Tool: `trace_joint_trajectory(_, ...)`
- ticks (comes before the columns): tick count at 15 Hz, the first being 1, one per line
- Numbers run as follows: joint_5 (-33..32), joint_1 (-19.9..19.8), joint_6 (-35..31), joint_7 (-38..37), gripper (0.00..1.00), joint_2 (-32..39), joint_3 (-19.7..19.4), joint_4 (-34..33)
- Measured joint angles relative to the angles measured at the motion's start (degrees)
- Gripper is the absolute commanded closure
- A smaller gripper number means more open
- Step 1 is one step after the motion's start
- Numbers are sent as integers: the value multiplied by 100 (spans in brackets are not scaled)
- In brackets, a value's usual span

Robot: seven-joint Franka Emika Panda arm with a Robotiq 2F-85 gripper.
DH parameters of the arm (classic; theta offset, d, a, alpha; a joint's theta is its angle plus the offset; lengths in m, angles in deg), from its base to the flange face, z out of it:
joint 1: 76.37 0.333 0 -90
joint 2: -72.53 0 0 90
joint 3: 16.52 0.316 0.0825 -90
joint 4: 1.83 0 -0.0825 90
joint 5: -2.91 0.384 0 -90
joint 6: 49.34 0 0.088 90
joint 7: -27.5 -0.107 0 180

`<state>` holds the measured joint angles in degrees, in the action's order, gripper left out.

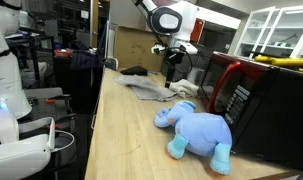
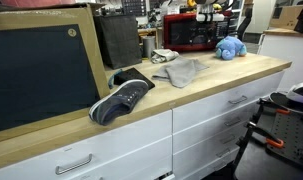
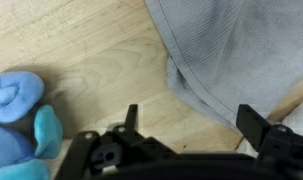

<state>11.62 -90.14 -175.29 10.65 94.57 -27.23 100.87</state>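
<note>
Item: my gripper, jaws spread full, holding nothing, hanging just above the wooden counter
Item: grey cloth, rumpled, lying flat, its curled edge below my fingers
Item: blue plush toy, beside me, apart from the cloth
Handling note: I judge a clean pinch wants the jaws astride that raised edge, descent straight, pads nearly to the wood, clear of the toy
</note>
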Motion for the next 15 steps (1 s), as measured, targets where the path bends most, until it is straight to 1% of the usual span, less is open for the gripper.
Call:
trace_joint_trajectory(4,471,-47,0,461,0,-127,24,207)
trace_joint_trajectory(10,997,-317,-15,1470,0,-155,28,541)
trace_joint_trajectory(15,1421,-377,-369,2208,0,-148,150,904)
